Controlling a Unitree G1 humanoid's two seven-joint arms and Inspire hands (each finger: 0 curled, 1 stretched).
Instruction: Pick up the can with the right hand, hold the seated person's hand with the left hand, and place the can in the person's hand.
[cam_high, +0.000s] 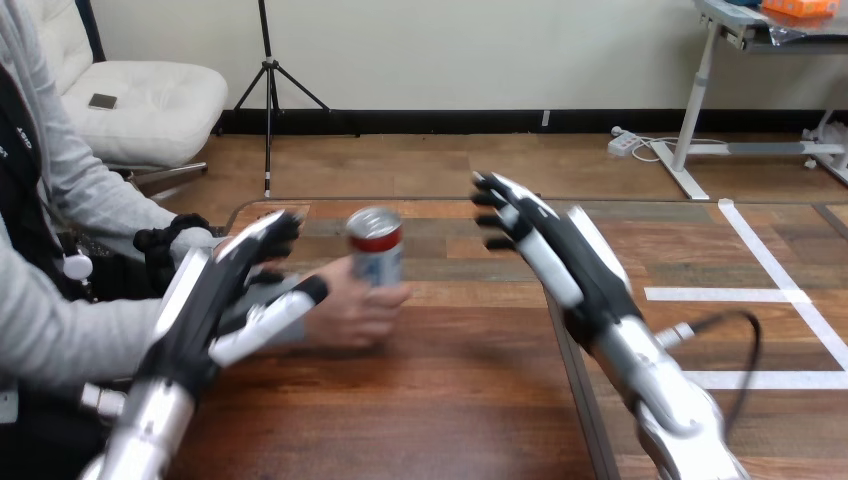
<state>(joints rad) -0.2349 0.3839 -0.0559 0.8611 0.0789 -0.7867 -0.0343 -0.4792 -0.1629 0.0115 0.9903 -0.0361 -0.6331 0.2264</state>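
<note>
- The can (376, 258) is a smooth metal cylinder just left of the frame's centre. It has a dull silver rim and lid on top, a red band under the rim, and a pale body with blue marks lower down.
- It stands upright, its long axis running vertical and its lid facing up toward the top of the frame. I cannot tell whether the lid has been opened or what is inside.
- The person's hand (350, 312) reaches in from the left and has the can. Its fingers are wrapped round the lower half, and the can's base sits within that grasp, above the table.
- My left hand (215, 295) is at the lower left, black with glossy white shells on its back. Its fingers reach out straight toward the upper right, above the person's wrist.
- My left thumb passes in front of that wrist. Nothing is curled round the wrist, so I would not call it a grip.
- My right hand (565, 262) is right of centre, lifted off the table and wide open. Its jointed black-and-white fingers are straight and spread, pointing to the upper left.
- That hand holds nothing and is clearly apart from the can, which stands to its left.
- The table (450, 400) is dark reddish-brown wood with a visible grain and a slight sheen. Its boards run across the frame.
</note>
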